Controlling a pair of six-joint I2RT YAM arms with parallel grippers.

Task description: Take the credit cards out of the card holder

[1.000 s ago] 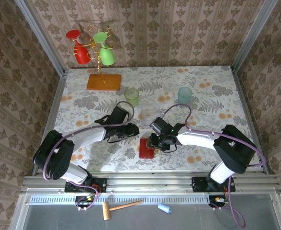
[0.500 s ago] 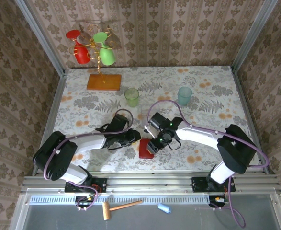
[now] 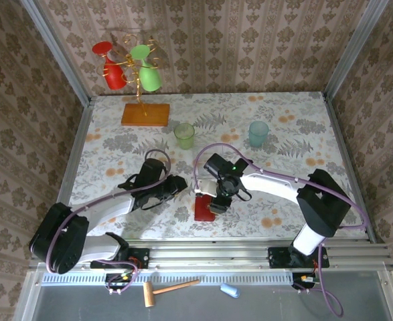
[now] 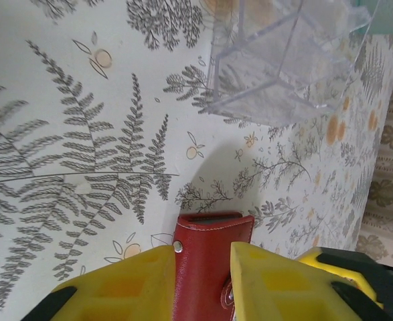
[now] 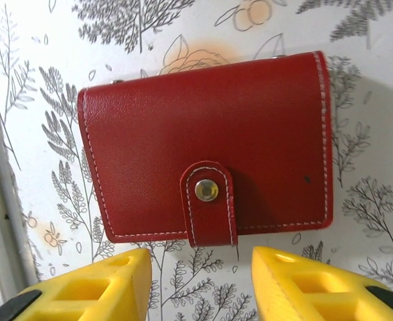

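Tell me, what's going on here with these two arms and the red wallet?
Two robot arms are working at a flower-patterned table. The right tool hovers open just above a red wallet, which lies flat and closed with its snap tab fastened. The left tool is partly open and empty, to the left of the wallet. No cards are out yet.
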